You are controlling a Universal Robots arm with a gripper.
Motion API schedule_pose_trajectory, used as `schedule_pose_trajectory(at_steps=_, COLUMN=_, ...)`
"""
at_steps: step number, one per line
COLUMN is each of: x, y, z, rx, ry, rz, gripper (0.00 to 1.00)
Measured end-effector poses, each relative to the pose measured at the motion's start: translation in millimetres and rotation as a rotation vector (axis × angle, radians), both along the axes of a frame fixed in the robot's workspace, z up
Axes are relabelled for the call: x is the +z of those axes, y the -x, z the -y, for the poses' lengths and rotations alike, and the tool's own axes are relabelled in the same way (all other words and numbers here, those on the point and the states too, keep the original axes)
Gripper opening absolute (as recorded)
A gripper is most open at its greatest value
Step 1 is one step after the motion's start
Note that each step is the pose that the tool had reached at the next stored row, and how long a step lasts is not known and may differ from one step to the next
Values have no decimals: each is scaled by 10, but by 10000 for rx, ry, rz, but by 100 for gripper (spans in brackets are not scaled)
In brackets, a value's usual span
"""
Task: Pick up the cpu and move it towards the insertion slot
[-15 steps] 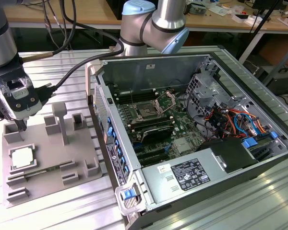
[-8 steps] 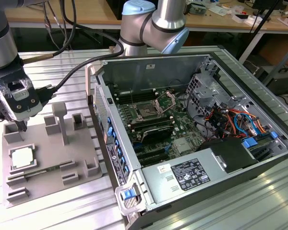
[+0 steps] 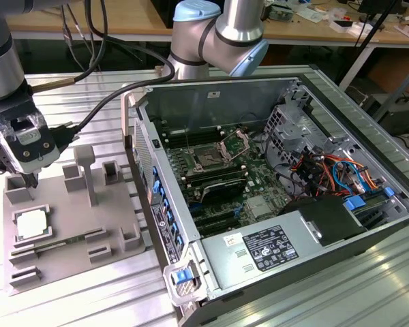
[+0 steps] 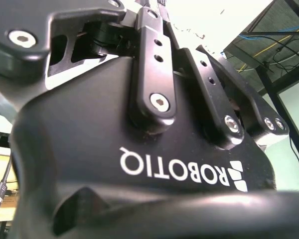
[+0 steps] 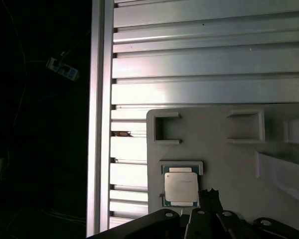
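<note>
Though the gripper [image 3: 28, 178] hangs near, the cpu [image 3: 33, 223] lies clear of its jaws, flat, silvery-topped and green-rimmed. Those jaws are shut.

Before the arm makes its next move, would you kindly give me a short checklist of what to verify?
1. Chip lying flat in the grey tray: ok.
2. Chip held by the gripper: not ok; it hangs above the tray, apart from the chip.
3. Socket centre bare: ok, it looks dark.
4. Computer case side open: ok.
5. Gripper's cable free of the case edge: cannot tell.
</note>
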State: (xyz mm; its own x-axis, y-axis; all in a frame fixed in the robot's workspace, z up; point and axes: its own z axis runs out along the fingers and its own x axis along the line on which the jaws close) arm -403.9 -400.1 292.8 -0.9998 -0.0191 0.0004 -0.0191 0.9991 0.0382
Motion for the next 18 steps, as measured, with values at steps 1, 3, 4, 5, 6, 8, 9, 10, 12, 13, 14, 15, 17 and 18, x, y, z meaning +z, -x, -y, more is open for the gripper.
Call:
schedule_pose_trajectory(at_steps=1, x=-1, y=1, z=0, rx=1, ry=0, rz=0, gripper=11)
schedule_pose_trajectory(at_steps=3, x=-5, y=4, z=1, rx=-1, ry=0, rz=-1, gripper=11)
schedule_pose_trajectory(at_steps=4, x=-7, y=5, z=1, rx=0, ry=0, rz=-1, gripper=11)
schedule_pose_trajectory(at_steps=5, x=-8, y=6, z=2, rx=0, ry=1, rz=-1, gripper=11)
schedule_pose_trajectory(at_steps=6, x=-11, y=7, z=2, rx=0, ry=1, rz=-1, gripper=11)
schedule_pose_trajectory(at_steps=8, x=-14, y=8, z=2, rx=0, ry=0, rz=-1, gripper=11)
schedule_pose_trajectory(at_steps=9, x=-15, y=8, z=3, rx=1, ry=1, rz=-1, gripper=11)
schedule_pose_trajectory(at_steps=10, x=-16, y=9, z=3, rx=0, ry=1, rz=-1, gripper=11)
schedule_pose_trajectory(at_steps=12, x=-19, y=9, z=3, rx=0, ry=0, rz=-1, gripper=11)
schedule_pose_trajectory(at_steps=13, x=-22, y=10, z=3, rx=0, ry=1, rz=-1, gripper=11)
schedule_pose_trajectory(at_steps=14, x=-25, y=10, z=3, rx=0, ry=0, rz=-1, gripper=11)
schedule_pose_trajectory(at_steps=15, x=-26, y=11, z=3, rx=0, ry=1, rz=-1, gripper=11)
schedule_pose_trajectory(at_steps=17, x=-33, y=12, z=3, rx=0, ry=0, rz=-1, gripper=11)
schedule_pose_trajectory(at_steps=18, x=-34, y=12, z=3, rx=0, ry=0, rz=-1, gripper=11)
